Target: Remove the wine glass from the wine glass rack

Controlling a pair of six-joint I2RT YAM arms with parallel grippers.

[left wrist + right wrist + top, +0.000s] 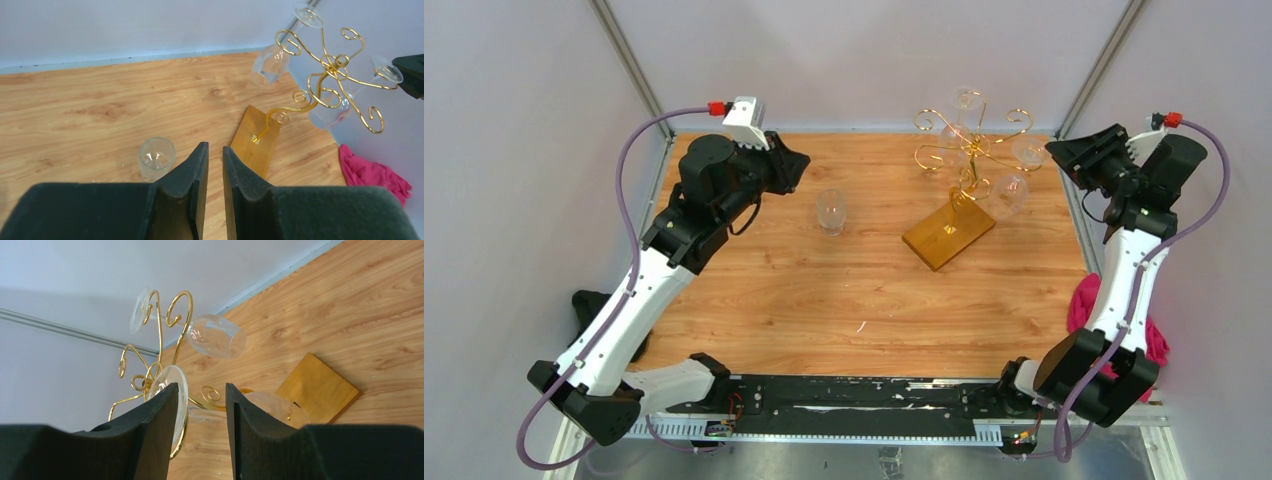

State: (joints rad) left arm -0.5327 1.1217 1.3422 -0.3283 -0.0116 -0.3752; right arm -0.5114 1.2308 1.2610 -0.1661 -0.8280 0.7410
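Right claw (201, 387) half open, nothing held. It sits high at the far right of the table (774, 300), just beside the wine glass rack (972, 146). Left claw (215, 147) drawn to a narrow slit, also bare, hanging well off to the left.

Rack stands far right on its amber base (948, 238), set askew to the table edge. Two glasses hang from it, both tilted. Near wine glass (1011, 193): in my right wrist view its foot sits in a curl right off my left pad (155, 430), and its bowl drops toward the base. Far glass (215, 337) hangs on the wall side. A third clear glass (831, 210) stands upright on the wood, apart from the rack.

Step in hand, as I judge it: close in on the near glass.
- Take the stem or the top of the bowl, not the foot, which is caught in the wire
- Grip softly, since thin glass and a light stand will probably both shift
- Draw it out along the curl's open side; pulling straight up would likely lift or tip the rack
- Cannot tell which way this curl opens

Room: back wall and corner post (1104, 60) close behind, table edge and a pink cloth (1159, 335) to my right. Open wood lies toward the middle, so I'd carry the glass there, clear of the far glass and the other curls
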